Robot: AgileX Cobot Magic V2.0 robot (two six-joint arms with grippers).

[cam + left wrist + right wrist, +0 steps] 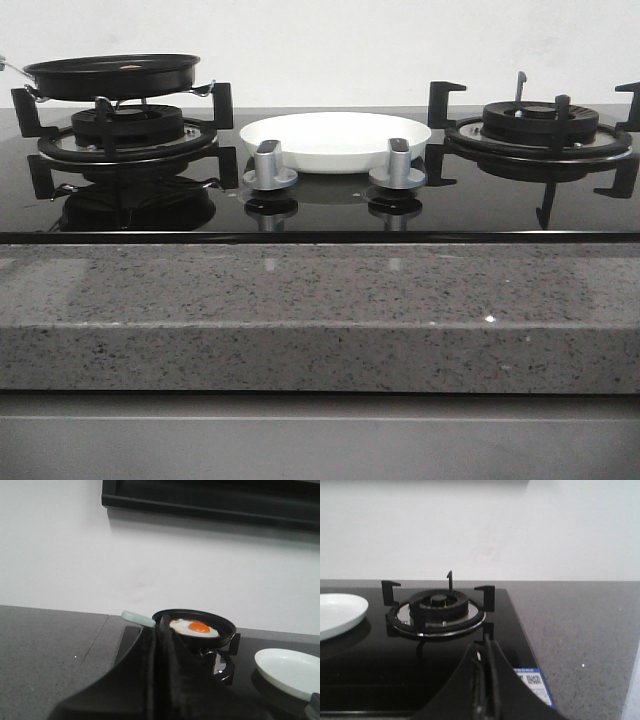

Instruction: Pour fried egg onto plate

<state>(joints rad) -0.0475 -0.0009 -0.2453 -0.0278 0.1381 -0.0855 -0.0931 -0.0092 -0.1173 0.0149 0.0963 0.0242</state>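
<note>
On the far left of the front view a round black frying pan (112, 72) sits on the black metal grate of the left burner (125, 130). In the left wrist view the fried egg (194, 628) lies flat inside this pan: a glossy white with an irregular edge and a round orange yolk. Its long axis runs across the pan, and the yolk faces up. A pale green handle (138, 618) sticks out from the pan rim toward the grey speckled stone surface (45, 645). The left gripper (157, 680) has its dark, matte fingers pressed together with no gap and nothing between them.

In the middle, on the shiny black glass cooktop (330, 215), stands the plate (335, 139), plain white, round, shallow, with a raised rim and nothing on it. It is just beside the pan's burner, apart from it. In front of the plate are two silver metal knobs (270, 166).

On the right is the right burner (538, 128), with a black grate and a chrome ring. The right gripper (486, 690) also has its fingers closed together, holding nothing. A small blue and white label (532, 681) sits on the glass corner near them.
</note>
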